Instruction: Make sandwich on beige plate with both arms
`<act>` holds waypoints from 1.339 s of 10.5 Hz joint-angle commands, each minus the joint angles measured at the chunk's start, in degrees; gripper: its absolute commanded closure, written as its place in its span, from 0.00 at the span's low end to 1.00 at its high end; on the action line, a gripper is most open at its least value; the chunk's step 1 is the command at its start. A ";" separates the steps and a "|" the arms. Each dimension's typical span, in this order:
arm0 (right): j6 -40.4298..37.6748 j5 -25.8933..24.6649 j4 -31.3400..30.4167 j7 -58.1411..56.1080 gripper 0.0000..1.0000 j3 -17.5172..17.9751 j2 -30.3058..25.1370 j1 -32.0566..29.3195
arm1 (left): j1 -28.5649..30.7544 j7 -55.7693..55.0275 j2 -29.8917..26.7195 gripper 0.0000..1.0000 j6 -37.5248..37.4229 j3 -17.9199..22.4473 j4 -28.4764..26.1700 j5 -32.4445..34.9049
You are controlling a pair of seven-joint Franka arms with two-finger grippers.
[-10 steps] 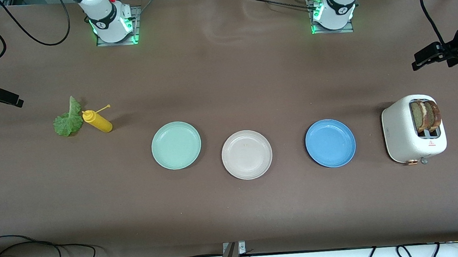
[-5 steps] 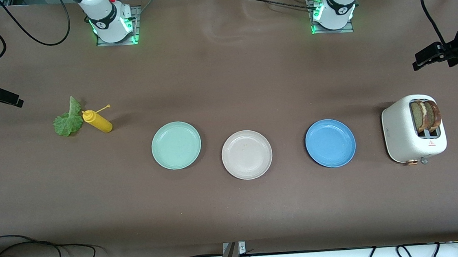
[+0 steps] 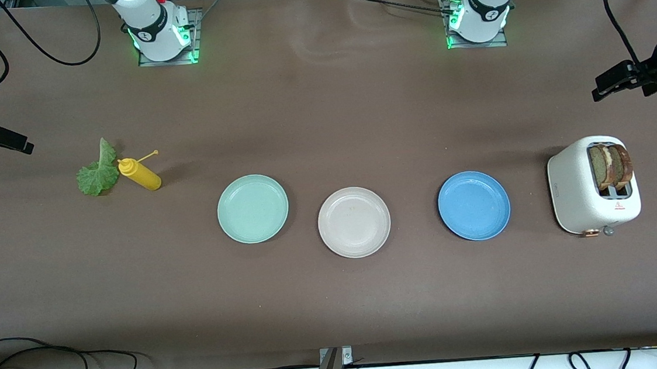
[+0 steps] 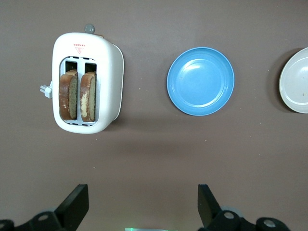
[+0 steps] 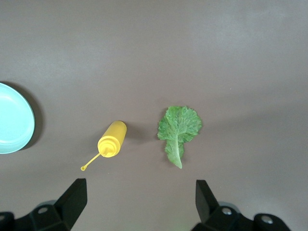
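Observation:
The beige plate [image 3: 354,222] lies empty at the table's middle; its edge also shows in the left wrist view [image 4: 296,79]. Two brown-crusted bread slices [image 3: 611,166] stand in a white toaster [image 3: 575,188] at the left arm's end, and they also show in the left wrist view [image 4: 77,95]. A green lettuce leaf [image 3: 96,172] lies flat at the right arm's end and shows in the right wrist view [image 5: 179,129]. My left gripper [image 4: 143,202] is open and empty, high over bare table beside the toaster. My right gripper [image 5: 139,199] is open and empty, high over bare table beside the lettuce.
A mint-green plate [image 3: 252,208] and a blue plate [image 3: 474,205] flank the beige plate. A yellow squeeze bottle [image 3: 140,174] lies on its side beside the lettuce. Cables run along the table edge nearest the front camera.

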 commanded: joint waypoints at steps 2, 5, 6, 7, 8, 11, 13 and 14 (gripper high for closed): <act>-0.93 0.86 1.24 0.03 0.00 -0.11 0.45 -0.05 | 0.61 -0.12 0.76 0.00 -1.37 -0.23 1.73 -0.23; -0.93 0.86 1.24 0.03 0.00 -0.11 0.45 -0.14 | 0.96 -0.03 0.76 0.00 -1.37 -0.23 1.73 -0.15; -0.93 0.86 1.24 0.03 0.00 -0.11 0.45 -0.05 | 1.05 -0.03 1.02 0.00 -1.37 -0.23 1.73 -0.23; -0.93 0.86 1.24 0.03 0.00 -0.11 0.45 -0.14 | 1.05 -0.03 1.11 0.00 -1.37 -0.23 1.82 -0.23; -0.93 0.86 1.24 0.03 0.00 -0.11 0.45 -0.14 | 1.05 -0.03 1.11 0.00 -1.37 -0.23 1.82 -0.23; -0.93 0.86 1.24 0.03 0.00 -0.11 0.45 -0.14 | 1.14 0.06 1.20 0.00 -1.37 -0.23 1.82 -0.23; -0.93 0.86 1.24 0.03 0.00 -0.11 0.45 -0.14 | 1.22 0.06 1.20 0.00 -1.37 -0.23 1.82 -0.23; -0.93 0.86 1.24 0.03 0.00 -0.11 0.45 -0.05 | 1.49 0.14 1.20 0.00 -1.37 -0.23 1.82 -0.23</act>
